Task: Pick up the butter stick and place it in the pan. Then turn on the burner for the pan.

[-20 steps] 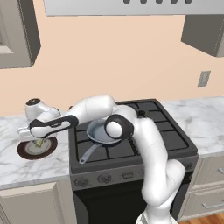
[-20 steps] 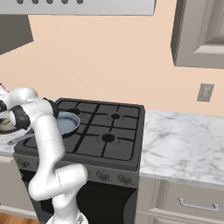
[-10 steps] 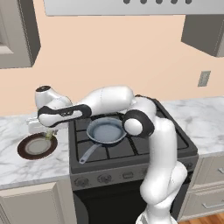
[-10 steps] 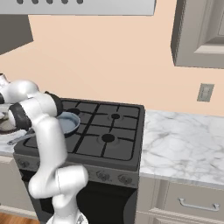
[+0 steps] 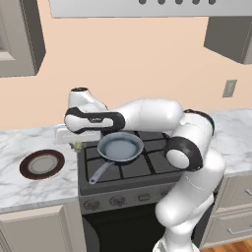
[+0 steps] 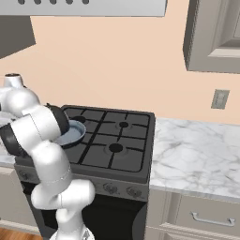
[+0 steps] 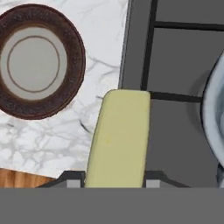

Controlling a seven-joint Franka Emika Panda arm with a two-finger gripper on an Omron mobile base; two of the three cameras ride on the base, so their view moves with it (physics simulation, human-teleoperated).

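Observation:
My gripper (image 7: pixel 114 178) is shut on the butter stick (image 7: pixel 120 138), a pale-yellow bar that stands out between the two fingertips. It hangs over the seam where the marble counter meets the stove's left edge. In the left base view the gripper (image 5: pixel 76 144) hovers just left of the pan (image 5: pixel 120 147), with a bit of the butter stick (image 5: pixel 77 146) showing below the hand. The grey-blue pan sits on the front left burner, its thin handle pointing toward the stove's front left. Its rim (image 7: pixel 213 127) curves in at the right of the hand view, and my arm partly covers the pan (image 6: pixel 74 133) in the right base view.
A round plate (image 5: pixel 42 164) with a dark brown rim lies on the counter left of the stove, the same plate (image 7: pixel 37 61) sitting top left in the hand view. Stove knobs (image 5: pixel 118 200) line the front panel. Marble counter (image 6: pixel 197 154) stretches right of the stove.
My arm has lifted the butter stick off the plate and carried it right, to the stove's left edge. The plate now lies bare.

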